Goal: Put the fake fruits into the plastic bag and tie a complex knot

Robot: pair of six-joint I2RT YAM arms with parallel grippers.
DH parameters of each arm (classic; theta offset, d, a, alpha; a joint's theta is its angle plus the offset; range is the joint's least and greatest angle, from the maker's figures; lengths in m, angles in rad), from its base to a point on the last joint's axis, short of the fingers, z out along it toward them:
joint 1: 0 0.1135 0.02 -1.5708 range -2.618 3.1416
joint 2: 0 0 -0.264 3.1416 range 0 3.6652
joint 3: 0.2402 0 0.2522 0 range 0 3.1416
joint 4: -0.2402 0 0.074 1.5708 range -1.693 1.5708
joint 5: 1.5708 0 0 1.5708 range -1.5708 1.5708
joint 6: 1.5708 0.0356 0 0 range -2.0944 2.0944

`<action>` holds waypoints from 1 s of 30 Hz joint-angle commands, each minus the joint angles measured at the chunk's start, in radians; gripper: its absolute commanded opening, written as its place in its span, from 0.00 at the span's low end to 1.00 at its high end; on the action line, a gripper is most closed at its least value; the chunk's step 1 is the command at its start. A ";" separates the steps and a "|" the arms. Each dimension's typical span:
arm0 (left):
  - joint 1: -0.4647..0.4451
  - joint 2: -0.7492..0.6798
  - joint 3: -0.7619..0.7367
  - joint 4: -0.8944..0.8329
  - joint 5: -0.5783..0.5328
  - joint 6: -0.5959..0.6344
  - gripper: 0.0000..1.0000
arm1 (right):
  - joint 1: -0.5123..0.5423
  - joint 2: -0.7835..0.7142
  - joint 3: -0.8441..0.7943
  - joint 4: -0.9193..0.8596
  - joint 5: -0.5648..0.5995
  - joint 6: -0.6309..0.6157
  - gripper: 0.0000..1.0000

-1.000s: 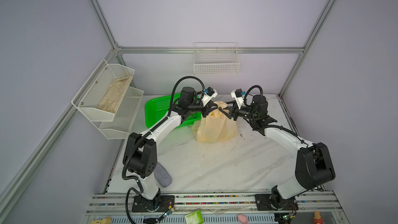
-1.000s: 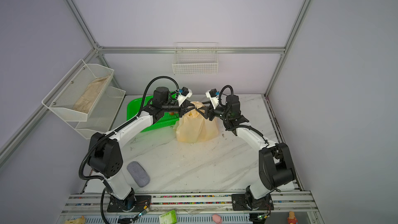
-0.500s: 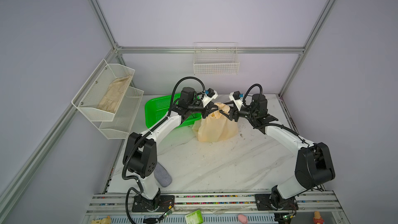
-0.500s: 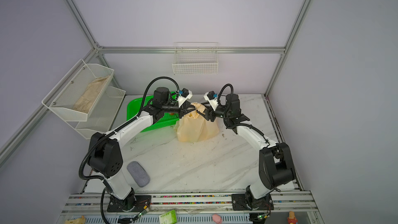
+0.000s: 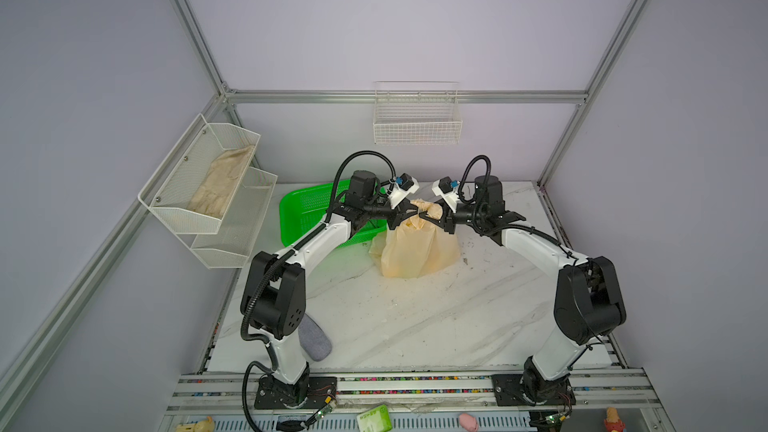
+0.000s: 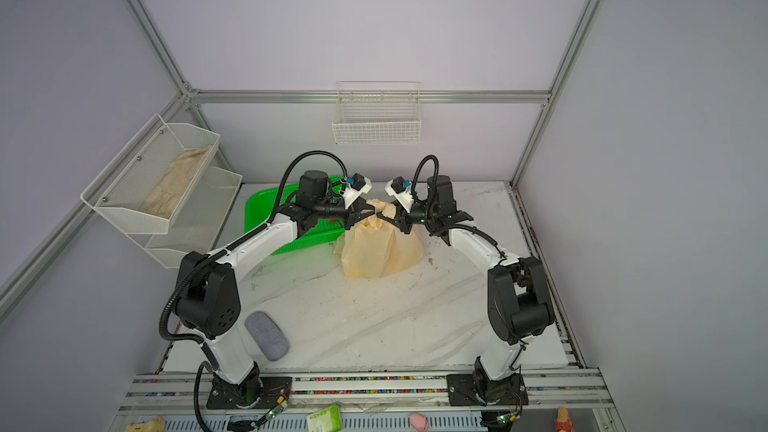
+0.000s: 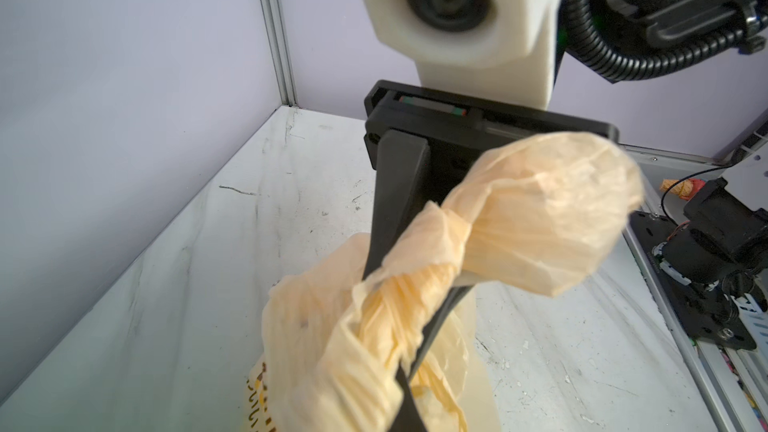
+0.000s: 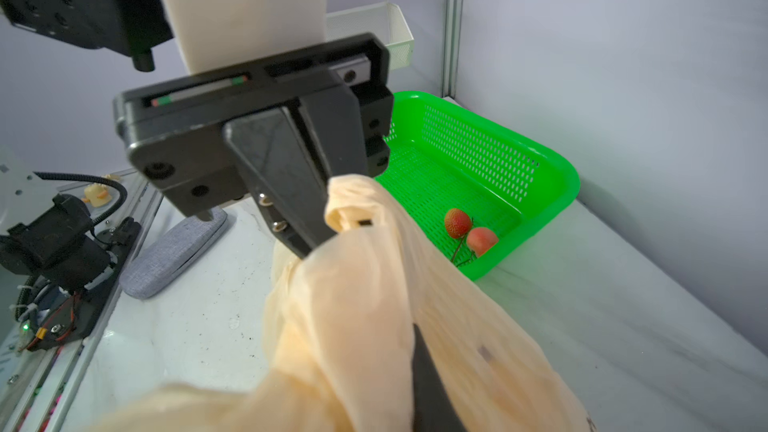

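**Fig.** Knotting the plastic bag [image 5: 415, 251] at frame centre.
Shows left gripper [image 8: 309, 238] clamped on a twisted handle [image 8: 365, 201], right gripper [image 5: 430, 218] spread not tellable behind film; risks slip or tear under opposed pull, or sealing out 2 red fake fruits [image 8: 458, 223] lying in the green basket [image 8: 478, 147].

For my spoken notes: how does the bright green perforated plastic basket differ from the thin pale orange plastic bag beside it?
The bright green perforated plastic basket is stiff and holed; the thin pale orange plastic bag is soft and crumpled. The basket is open-topped, two small red toy fruits inside; the bag's top is twisted together. The left tool pinches the bag; nothing grips the basket. Both rest on the white marble table.
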 commanded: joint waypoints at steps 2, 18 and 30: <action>-0.017 -0.017 0.036 -0.018 0.043 0.016 0.00 | -0.003 0.010 0.028 -0.002 0.027 -0.025 0.02; 0.027 -0.034 0.068 -0.186 0.050 0.036 0.44 | -0.001 -0.122 -0.066 0.090 0.128 0.038 0.00; 0.010 0.001 0.142 -0.222 0.082 0.042 0.52 | 0.011 -0.119 -0.085 0.140 0.111 0.077 0.00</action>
